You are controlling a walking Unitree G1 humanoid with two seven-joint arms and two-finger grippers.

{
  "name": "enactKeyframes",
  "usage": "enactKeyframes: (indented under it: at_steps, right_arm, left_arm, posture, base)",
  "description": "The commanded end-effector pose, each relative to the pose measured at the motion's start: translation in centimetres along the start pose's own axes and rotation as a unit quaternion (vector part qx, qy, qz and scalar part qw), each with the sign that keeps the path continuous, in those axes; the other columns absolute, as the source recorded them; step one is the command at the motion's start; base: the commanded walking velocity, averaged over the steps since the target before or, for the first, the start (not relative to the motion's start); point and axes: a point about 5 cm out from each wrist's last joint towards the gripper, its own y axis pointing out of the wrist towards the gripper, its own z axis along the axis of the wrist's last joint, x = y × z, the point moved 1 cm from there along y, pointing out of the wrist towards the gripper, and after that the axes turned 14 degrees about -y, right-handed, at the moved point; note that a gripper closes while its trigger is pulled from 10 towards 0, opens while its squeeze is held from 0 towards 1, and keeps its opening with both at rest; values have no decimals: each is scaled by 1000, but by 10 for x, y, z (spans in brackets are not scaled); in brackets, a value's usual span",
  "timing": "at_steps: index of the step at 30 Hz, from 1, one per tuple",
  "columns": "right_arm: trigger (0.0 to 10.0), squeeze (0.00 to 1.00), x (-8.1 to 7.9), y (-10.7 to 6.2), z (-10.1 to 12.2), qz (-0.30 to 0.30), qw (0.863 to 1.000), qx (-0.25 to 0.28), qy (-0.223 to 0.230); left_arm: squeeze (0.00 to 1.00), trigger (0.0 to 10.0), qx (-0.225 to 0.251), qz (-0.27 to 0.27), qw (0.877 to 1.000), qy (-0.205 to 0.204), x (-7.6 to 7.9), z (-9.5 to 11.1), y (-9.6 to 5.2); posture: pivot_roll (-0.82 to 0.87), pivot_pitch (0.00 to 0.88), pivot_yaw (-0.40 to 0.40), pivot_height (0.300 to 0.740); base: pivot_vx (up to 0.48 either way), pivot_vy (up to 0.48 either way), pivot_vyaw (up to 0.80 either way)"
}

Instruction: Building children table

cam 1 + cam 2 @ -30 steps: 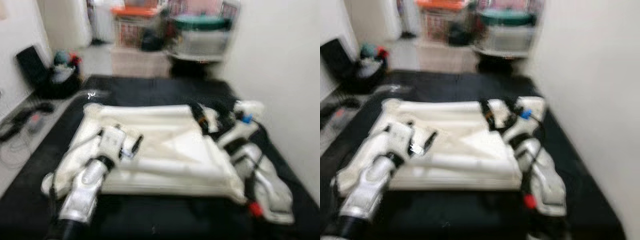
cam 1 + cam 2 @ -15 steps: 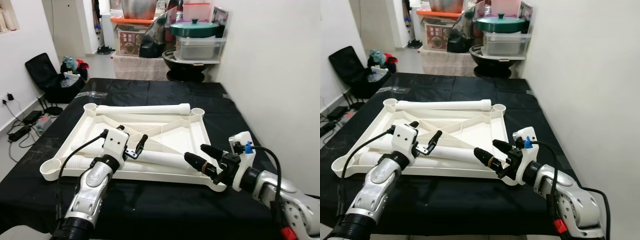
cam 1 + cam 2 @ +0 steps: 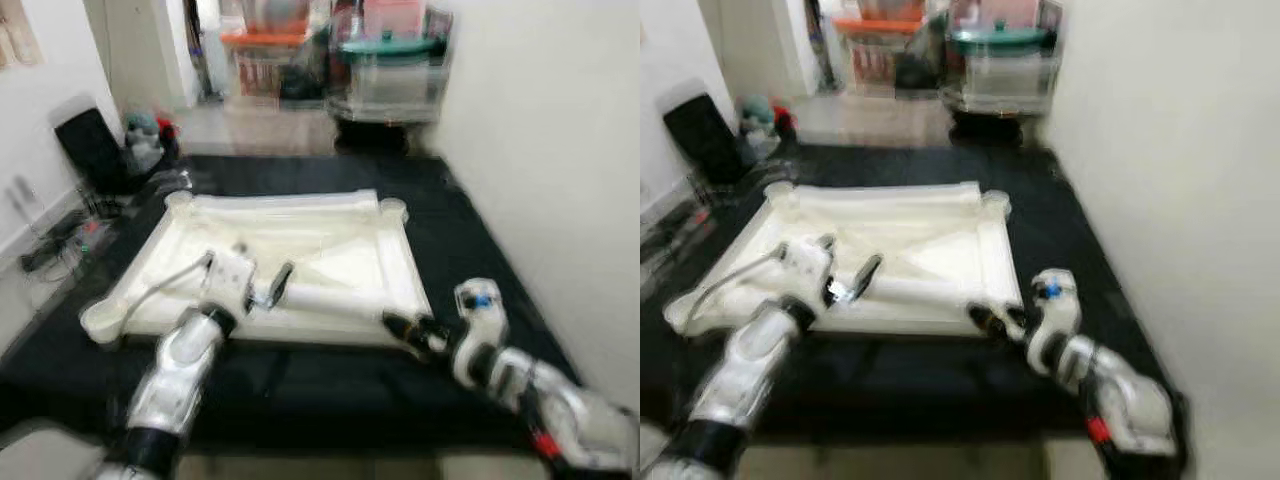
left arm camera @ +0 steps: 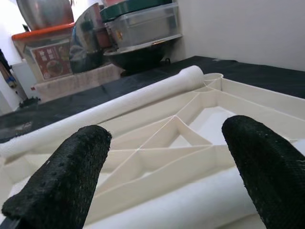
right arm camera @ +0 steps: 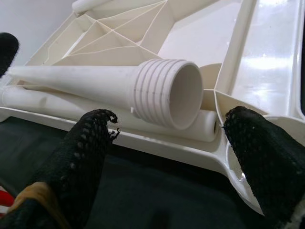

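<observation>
Tabletop (image 3: pixel 395 265) lying upside down; right gripper (image 5: pixel 167 143), jaws spread, is now closing on threaded leg (image 5: pixel 143 90) at its near right corner; left gripper (image 4: pixel 162 157) hovering open

The upturned table panel (image 5: pixel 267 62) is seen to be moulded cream plastic, smooth and glossy, with bright reflections on its flat rim at the upper right of the right wrist view. The table leg (image 5: pixel 143 90) lying in it is made of the same plastic, somewhat more matt, with a ribbed, threaded end. The fingers (image 5: pixel 81 157) of the right claw (image 5: pixel 176 157) are covered in a coarse black knitted mesh, frayed at one tip; the fingers (image 4: pixel 66 176) of the left claw (image 4: pixel 164 167) are clad in black dimpled rubber. The tabletop (image 3: pixel 470 230) is covered in matt black cloth. The arms (image 3: pixel 180 365) are finished in silvery metal.
</observation>
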Motion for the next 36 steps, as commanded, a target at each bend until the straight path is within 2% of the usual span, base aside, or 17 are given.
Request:
enactKeyframes:
  at_steps: [1,10,12,19,26,32,35,36]
  right_arm:
    - [10000,0,0,3,1,3,1000,6,-4]
    - [10000,0,1,11,15,6,999,41,-19]
    - [10000,0,-4,15,22,18,998,56,-22]
    - [10000,0,-23,28,19,57,997,54,-22]
    - [10000,0,-30,33,15,72,996,47,-26]
    - [10000,0,-25,32,12,62,997,34,-32]
    - [10000,0,-10,28,12,23,999,22,-42]
    - [10000,0,-10,28,12,23,999,22,-42]
  left_arm:
    - [0,10000,-3,1,1000,0,0,-2,-1]
    - [0,10000,-2,2,1000,-1,0,-3,-2]
    - [0,10000,-3,2,1000,-2,1,-3,-2]
    - [0,10000,-1,1,1000,-3,3,-3,0]
    - [0,10000,-1,4,1000,-2,1,-3,-1]
    - [0,10000,-2,8,1000,-1,-1,-3,-3]
    - [0,10000,-1,8,1000,-2,1,-4,-3]
    - [0,10000,-1,8,1000,-2,1,-4,-3]
  posture:
    - [35,0,-59,740]
    - [40,0,-65,740]
    - [38,0,-65,740]
    - [43,0,-72,740]
    - [50,0,-79,740]
    - [47,0,-81,740]
    - [43,0,-81,740]
    - [43,0,-81,740]
  base:
    - [0,0,0]
    - [0,0,0]
    - [0,0,0]
    - [0,0,0]
    - [0,0,0]
    - [0,0,0]
    - [0,0,0]
    - [0,0,0]
